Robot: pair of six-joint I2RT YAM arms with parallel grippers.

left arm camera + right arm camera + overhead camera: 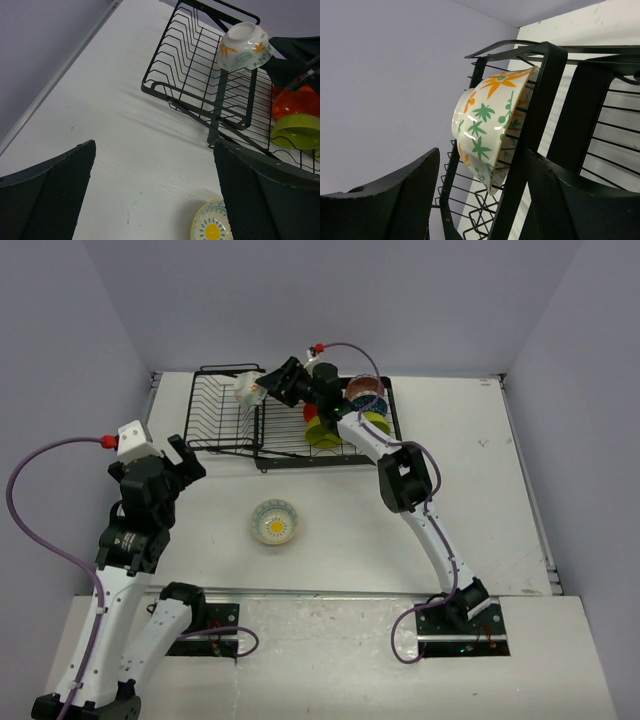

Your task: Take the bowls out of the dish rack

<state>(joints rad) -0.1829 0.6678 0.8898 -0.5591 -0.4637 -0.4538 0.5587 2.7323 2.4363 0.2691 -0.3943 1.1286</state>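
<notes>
We find the unloading at an early stage. One cream bowl with a yellow centre (276, 522) stands upright on the desk, out of the dish rack (215, 410), nearer the front and to the right of the left jaws, which hang released and empty. A cream bowl with orange and green flowers (485, 127) lies on its side against a rack bar, directly ahead of the right jaws. These stand spread with nothing between them, so we judge that bowl not yet gripped. Behind the right jaws, beside the right arm (405, 480), the lime green bowl (322, 433), orange-red bowl (311, 414) and blue speckled bowl (366, 388) sit racked; others may be hidden there. The desk (480, 500) is white, faintly grained, lightly scuffed and metal-edged. Plain lilac-grey walls (400, 300) enclose it on three sides.
</notes>
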